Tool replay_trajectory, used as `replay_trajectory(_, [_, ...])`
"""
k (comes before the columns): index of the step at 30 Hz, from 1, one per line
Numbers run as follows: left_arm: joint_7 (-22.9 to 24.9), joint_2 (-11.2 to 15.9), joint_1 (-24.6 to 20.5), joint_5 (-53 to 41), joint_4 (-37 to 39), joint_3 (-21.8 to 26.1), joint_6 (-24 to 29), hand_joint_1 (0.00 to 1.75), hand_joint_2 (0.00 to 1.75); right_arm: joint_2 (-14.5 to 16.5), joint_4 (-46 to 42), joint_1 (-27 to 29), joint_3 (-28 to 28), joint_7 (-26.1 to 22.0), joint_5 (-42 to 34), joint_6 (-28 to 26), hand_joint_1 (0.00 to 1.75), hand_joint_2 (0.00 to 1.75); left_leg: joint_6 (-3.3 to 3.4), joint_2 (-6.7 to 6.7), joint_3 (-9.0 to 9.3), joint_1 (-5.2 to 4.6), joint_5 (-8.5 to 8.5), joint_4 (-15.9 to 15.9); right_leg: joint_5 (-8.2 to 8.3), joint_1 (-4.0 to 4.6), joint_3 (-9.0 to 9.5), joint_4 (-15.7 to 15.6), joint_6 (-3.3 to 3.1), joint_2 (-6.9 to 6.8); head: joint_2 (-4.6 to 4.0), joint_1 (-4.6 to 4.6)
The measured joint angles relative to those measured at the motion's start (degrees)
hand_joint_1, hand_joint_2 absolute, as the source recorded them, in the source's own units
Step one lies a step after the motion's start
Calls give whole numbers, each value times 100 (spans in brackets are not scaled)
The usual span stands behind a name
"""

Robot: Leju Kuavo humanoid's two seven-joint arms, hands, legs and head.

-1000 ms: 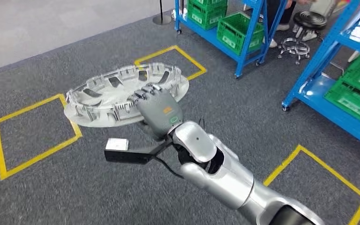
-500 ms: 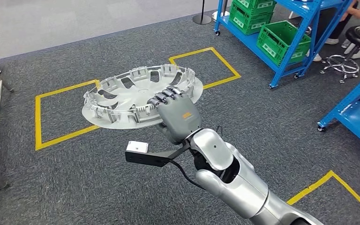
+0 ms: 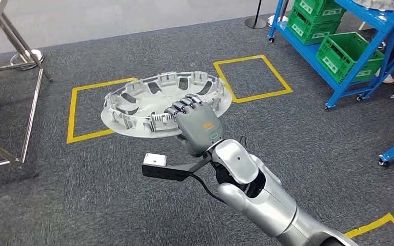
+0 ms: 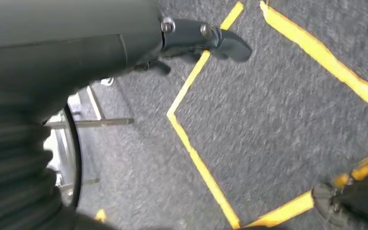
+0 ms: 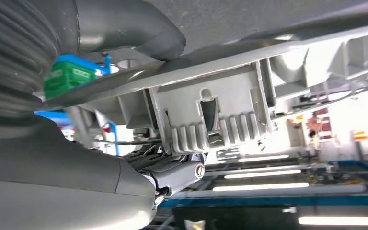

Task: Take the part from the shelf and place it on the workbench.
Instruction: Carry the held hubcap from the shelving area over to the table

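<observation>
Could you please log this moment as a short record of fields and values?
part: round silver plastic wheel cover, held roughly level above the floor, ribbed inner side up
right hand: grips the cover's near rim
left hand: over the carpet, holding nothing that the wrist view shows
floor: dark grey carpet with yellow tape squares
shelf: blue metal rack with green plastic crates, far right
left edge: metal table frame
</observation>
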Motion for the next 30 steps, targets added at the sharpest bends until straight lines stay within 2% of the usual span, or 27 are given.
replay_trajectory(2, [-13, 2, 3, 11, -2, 1, -1, 0, 175, 0, 0, -13, 1, -3, 0, -5, 175, 175, 105, -134, -5, -17, 17, 5, -19, -4, 31, -11, 62, -85, 0, 17])
replay_trajectory(3, [-14, 3, 7, 12, -2, 1, -2, 0, 175, 1, 0, -23, 1, -2, 1, -4, 175, 175, 146, -195, -7, -14, 24, -2, -55, -21, 33, 15, 100, -26, 0, 20])
replay_trajectory(4, [-16, 5, 7, 11, -2, 2, -3, 0, 175, 1, -1, -33, 1, -3, 1, -5, 175, 175, 184, -258, -8, -5, 36, -9, -138, -39, -3, 121, 132, 104, 0, 26])
replay_trajectory(6, [-21, 6, -1, 1, -3, 3, -4, 0, 175, -4, 5, -43, 0, 0, 2, -5, 175, 175, 241, -385, -16, 7, 58, -16, -453, -61, -253, 685, 169, 455, 0, 40])
replay_trajectory(8, [-30, 5, -7, -14, -2, 3, -5, 0, 175, -13, 28, -46, 0, 4, 3, -5, 175, 175, 268, -533, -34, -5, 72, -14, -749, -53, -636, 1450, 156, 589, 0, 46])
replay_trajectory(9, [-34, 6, -4, -18, -2, 3, -8, 0, 175, -16, 45, -49, 0, 4, 4, -3, 175, 175, 273, -617, -39, -13, 78, -13, -768, -47, -752, 1651, 138, 606, 0, 47])
replay_trajectory(10, [-39, 9, -1, -19, -2, 3, -11, 0, 175, -17, 59, -55, 1, 4, 3, -2, 175, 175, 272, -703, -42, -18, 86, -12, -676, -42, -761, 1626, 111, 620, 0, 46])
replay_trajectory(11, [-47, 14, 1, -20, -2, 3, -15, 0, 175, -17, 69, -65, 2, 4, 2, 1, 175, 175, 266, -790, -43, -21, 95, -11, -491, -36, -656, 1373, 77, 650, 0, 47])
replay_trajectory(12, [-55, 17, 1, -21, -3, 3, -19, 0, 175, -18, 78, -84, 4, 4, 0, 4, 175, 175, 254, -873, -44, -20, 106, -11, -271, -30, -476, 977, 39, 732, 0, 47])
replay_trajectory(14, [-68, 18, -5, -22, -2, 3, -30, 0, 175, -18, 89, -140, 15, 3, -8, 8, 175, 175, 208, -1017, -69, -22, 132, -4, -6, -19, -157, 264, -15, 979, 0, 47])
replay_trajectory(15, [-71, 17, -7, -22, -2, 3, -34, 0, 175, -18, 95, -171, 21, 3, -11, 9, 175, 175, 176, -1076, -90, -16, 146, -5, 32, -8, -85, 89, -24, 1056, 0, 49])
replay_trajectory(16, [-73, 17, -4, -22, -2, 3, -37, 0, 175, -17, 101, -199, 28, 3, -13, 9, 175, 175, 136, -1134, -110, -5, 164, -15, 25, 6, -69, 32, -30, 1063, 0, 52])
replay_trajectory(17, [-74, 20, 2, -21, -2, 3, -38, 0, 175, -16, 104, -220, 37, 3, -14, 9, 175, 175, 92, -1197, -138, 4, 185, -36, 46, 7, -57, 14, -42, 988, 0, 56])
replay_trajectory(18, [-75, 28, 10, -21, -1, 3, -38, 0, 175, -10, 107, -236, 47, 3, -14, 9, 175, 175, 65, -1175, -159, 11, 186, -32, 69, 1, -40, -18, -71, 915, 0, 58])
replay_trajectory(19, [-75, 35, 16, -19, 0, 3, -40, 0, 175, 0, 109, -248, 57, 2, -16, 9, 175, 175, 42, -1065, -198, 6, 144, 20, 97, -10, -21, -53, -109, 840, 0, 49])
replay_trajectory(20, [-77, 42, 15, -17, 0, 3, -42, 0, 175, 10, 113, -254, 68, 0, -19, 9, 175, 175, 27, -896, -277, -5, 41, 171, 123, -26, -4, -89, -144, 760, 0, 38])
replay_trajectory(21, [-79, 49, 9, -15, -1, 3, -44, 0, 175, 19, 121, -254, 78, -2, -23, 9, 175, 175, 16, -692, -392, -6, -120, 441, 137, -27, -2, -108, -166, 678, 0, 29])
replay_trajectory(22, [-80, 50, 0, -11, -1, 3, -46, 0, 175, 22, 134, -250, 85, -4, -27, 8, 175, 175, -8, -547, -551, -9, -307, 790, 139, -24, -5, -111, -181, 600, 0, 20])
replay_trajectory(23, [-81, 53, -8, -4, -1, 3, -49, 0, 175, 22, 150, -245, 93, -4, -29, 9, 175, 175, -35, -474, -711, -5, -460, 1149, 137, -21, -8, -110, -185, 511, 0, 20])
replay_trajectory(24, [-81, 58, -8, 4, -1, 3, -50, 0, 175, 21, 168, -241, 101, -5, -32, 9, 175, 175, -59, -441, -817, 1, -536, 1399, 133, -20, -11, -109, -184, 425, 0, 21])
replay_trajectory(25, [-81, 64, -4, 13, -1, 3, -51, 0, 175, 21, 184, -239, 107, -5, -35, 9, 175, 175, -79, -420, -828, 7, -512, 1460, 128, -21, -14, -106, -179, 342, 0, 21])
replay_trajectory(26, [-81, 73, 3, 19, -1, 4, -52, 0, 175, 21, 197, -240, 112, -5, -39, 9, 175, 175, -94, -382, -720, 14, -388, 1289, 118, -25, -14, -99, -167, 264, 0, 20])
replay_trajectory(28, [-80, 83, 7, 24, -1, 5, -52, 0, 175, 22, 212, -241, 118, -5, -46, 9, 175, 175, -102, -171, -297, 10, -83, 543, 80, -21, -16, -60, -118, 129, 0, 18])
replay_trajectory(29, [-80, 84, 1, 24, -2, 5, -52, 0, 175, 22, 216, -243, 120, -6, -48, 9, 175, 175, -69, -79, -125, 3, 15, 228, 55, -8, -20, -33, -85, 71, 0, 21])
replay_trajectory(30, [-80, 84, -5, 24, -2, 5, -52, 0, 175, 24, 217, -248, 123, -8, -49, 8, 175, 175, -27, -25, -33, -8, 50, 49, 36, 6, -23, -12, -54, 22, 0, 27])
